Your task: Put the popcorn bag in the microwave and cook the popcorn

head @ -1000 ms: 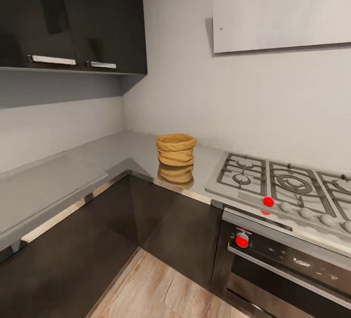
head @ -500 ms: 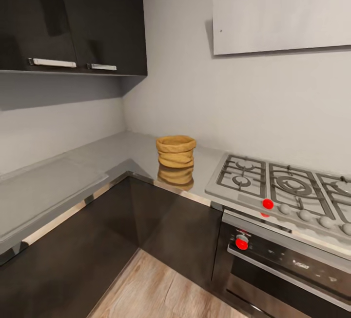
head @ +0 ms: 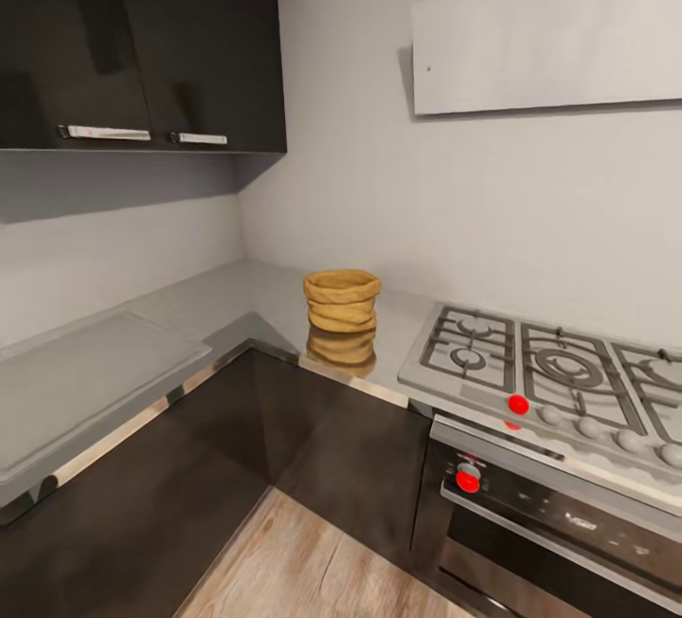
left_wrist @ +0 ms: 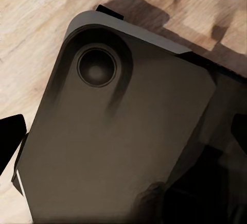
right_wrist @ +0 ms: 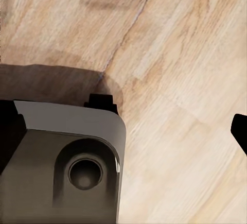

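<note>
The tan popcorn bag (head: 342,300) stands upright on the grey countertop (head: 237,296), near the inner corner and just left of the gas hob; its reflection shows on the glossy slab. From this angle the bag's inside is hidden, so the popcorn is hidden. The microwave is out of view. My left gripper (left_wrist: 126,141) hangs over the robot's dark base with its fingertips (left_wrist: 10,141) far apart at the frame edges. My right gripper (right_wrist: 126,136) hangs over the wooden floor, its fingertips (right_wrist: 239,131) equally wide apart and holding nothing.
A gas hob (head: 559,367) with grey grates sits right of the bag, above a built-in oven (head: 549,523) with red knobs. Dark wall cabinets (head: 142,40) hang at upper left. A pale flat panel (head: 85,372) lies on the left counter run. Wooden floor (head: 313,561) lies between the cabinet fronts.
The whole head picture has shifted a little downward, so the camera has moved. The bag, counter and hob have not moved relative to each other.
</note>
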Tool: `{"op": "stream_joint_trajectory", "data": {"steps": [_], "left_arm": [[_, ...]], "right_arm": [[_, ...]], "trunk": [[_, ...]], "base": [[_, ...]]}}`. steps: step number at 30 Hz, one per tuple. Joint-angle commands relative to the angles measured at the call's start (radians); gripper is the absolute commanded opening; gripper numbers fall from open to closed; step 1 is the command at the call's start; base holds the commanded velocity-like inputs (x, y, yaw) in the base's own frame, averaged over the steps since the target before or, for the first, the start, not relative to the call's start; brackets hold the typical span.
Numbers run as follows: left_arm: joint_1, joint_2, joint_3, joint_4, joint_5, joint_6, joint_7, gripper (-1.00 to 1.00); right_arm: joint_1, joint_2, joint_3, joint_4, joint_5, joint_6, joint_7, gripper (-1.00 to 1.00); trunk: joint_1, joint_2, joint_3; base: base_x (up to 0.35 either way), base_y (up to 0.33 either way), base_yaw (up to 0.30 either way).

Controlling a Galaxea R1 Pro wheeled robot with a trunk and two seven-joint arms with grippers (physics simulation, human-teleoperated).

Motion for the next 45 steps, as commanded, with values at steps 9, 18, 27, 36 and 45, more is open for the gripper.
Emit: {"op": "stream_joint_trajectory", "data": {"steps": [9, 18, 27, 36, 45], "left_arm": [[0.000, 0.000, 0.000, 0.000, 0.004, -0.003, 0.001, 1.00], [0.000, 0.000, 0.000, 0.000, 0.004, -0.003, 0.001, 1.00], [0.000, 0.000, 0.000, 0.000, 0.004, -0.004, 0.001, 1.00], [0.000, 0.000, 0.000, 0.000, 0.004, -0.003, 0.001, 1.00], [0.000, 0.000, 0.001, 0.000, 0.004, -0.003, 0.001, 1.00]], "right_arm": [[-0.001, 0.003, -0.010, 0.003, 0.011, 0.009, 0.002, 1.00], [-0.001, -0.003, -0.009, 0.003, 0.013, 0.008, 0.007, 1.00], [-0.001, -0.005, -0.009, 0.003, 0.012, 0.004, 0.007, 1.00], [-0.001, -0.005, -0.009, 0.003, 0.012, -0.001, 0.006, 1.00], [-0.001, -0.005, -0.009, 0.003, 0.012, 0.000, 0.007, 1.00]], "trunk": [[-0.035, 0.063, 0.027], [-0.069, 0.126, 0.044], [-0.104, 0.189, 0.058], [-0.138, 0.252, 0.072], [-0.142, 0.259, 0.061]], "base": [[0.000, 0.000, 0.000], [0.000, 0.000, 0.000], [0.000, 0.000, 0.000], [0.000, 0.000, 0.000], [0.000, 0.000, 0.000]]}}
